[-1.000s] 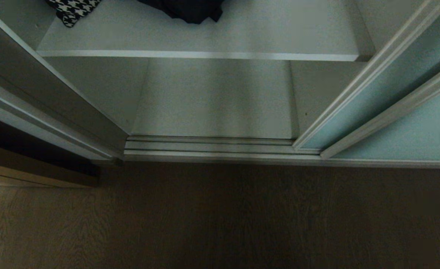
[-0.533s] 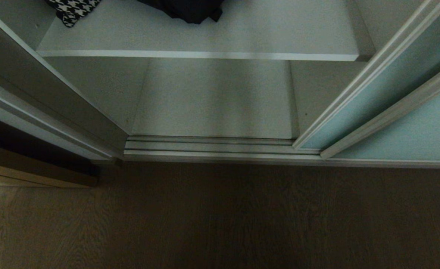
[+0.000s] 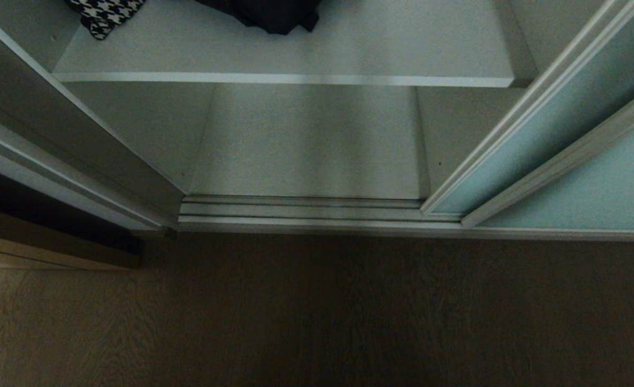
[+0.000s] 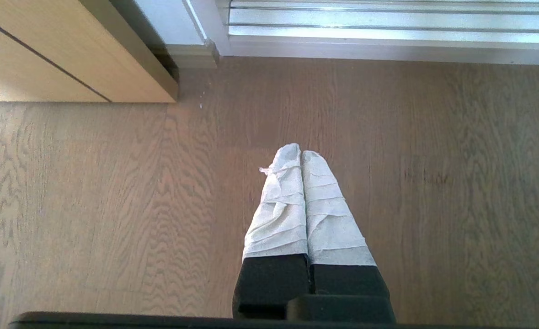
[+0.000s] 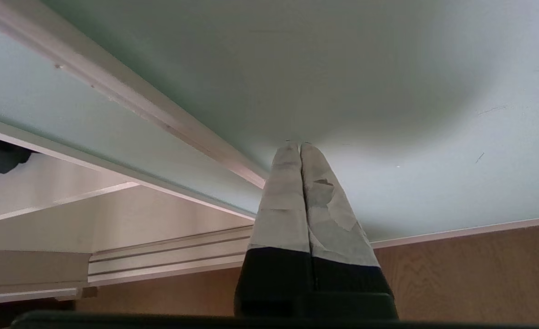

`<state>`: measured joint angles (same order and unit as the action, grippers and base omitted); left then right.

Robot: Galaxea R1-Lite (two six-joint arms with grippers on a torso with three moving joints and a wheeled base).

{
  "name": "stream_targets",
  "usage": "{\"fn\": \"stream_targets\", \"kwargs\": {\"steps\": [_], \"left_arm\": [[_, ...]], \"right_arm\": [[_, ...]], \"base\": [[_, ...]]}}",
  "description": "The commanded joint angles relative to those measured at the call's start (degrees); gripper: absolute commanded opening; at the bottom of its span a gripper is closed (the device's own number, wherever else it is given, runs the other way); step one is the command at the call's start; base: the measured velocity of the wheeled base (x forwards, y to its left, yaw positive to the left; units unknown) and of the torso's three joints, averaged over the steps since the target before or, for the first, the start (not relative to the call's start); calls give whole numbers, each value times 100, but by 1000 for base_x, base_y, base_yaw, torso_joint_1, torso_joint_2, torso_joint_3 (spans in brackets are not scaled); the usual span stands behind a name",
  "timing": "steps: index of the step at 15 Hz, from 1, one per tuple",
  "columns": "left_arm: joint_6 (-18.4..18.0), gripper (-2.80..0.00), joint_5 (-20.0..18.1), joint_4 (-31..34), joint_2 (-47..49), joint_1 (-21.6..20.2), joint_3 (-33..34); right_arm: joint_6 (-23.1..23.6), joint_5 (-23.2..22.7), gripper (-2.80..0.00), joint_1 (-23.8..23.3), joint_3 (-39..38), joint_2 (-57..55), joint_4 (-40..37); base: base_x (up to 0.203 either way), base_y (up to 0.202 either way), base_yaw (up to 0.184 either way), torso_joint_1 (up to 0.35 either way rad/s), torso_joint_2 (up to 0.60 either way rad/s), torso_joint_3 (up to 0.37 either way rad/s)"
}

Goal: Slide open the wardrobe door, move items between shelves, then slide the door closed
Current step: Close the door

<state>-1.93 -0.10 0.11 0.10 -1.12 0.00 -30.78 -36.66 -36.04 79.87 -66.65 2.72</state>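
Right pincer [image 5: 300,146] pressed shut and empty, tips at the frosted sliding wardrobe door [image 5: 388,91] straight ahead, upright frame rail beside them toward the opening; left pincer [image 4: 300,155] shut over the floor

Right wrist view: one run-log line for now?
door: open | right claw: shut, tips at glass | left claw: shut, above floor

Brown wood-grain floor [image 3: 317,312], beige cabinet front [image 4: 59,55], and seemingly a houndstooth cloth [image 3: 104,13].
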Motion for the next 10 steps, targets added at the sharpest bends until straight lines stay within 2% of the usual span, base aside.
{"fn": "stream_targets", "kwargs": {"steps": [1,5,10], "left_arm": [[-1,-280,1,-2,8,-2,0],[-1,-280,1,-2,8,-2,0],[-1,-280,1,-2,8,-2,0]], "right_arm": [[-16,-25,-280,181,-16,70,39],[-8,-34,-280,639,-201,358,-17],[2,-71,-280,953,-210,337,1]], "base": [[0,0,0,0,0,0],[0,0,0,0,0,0],[0,0,0,0,0,0]]}}
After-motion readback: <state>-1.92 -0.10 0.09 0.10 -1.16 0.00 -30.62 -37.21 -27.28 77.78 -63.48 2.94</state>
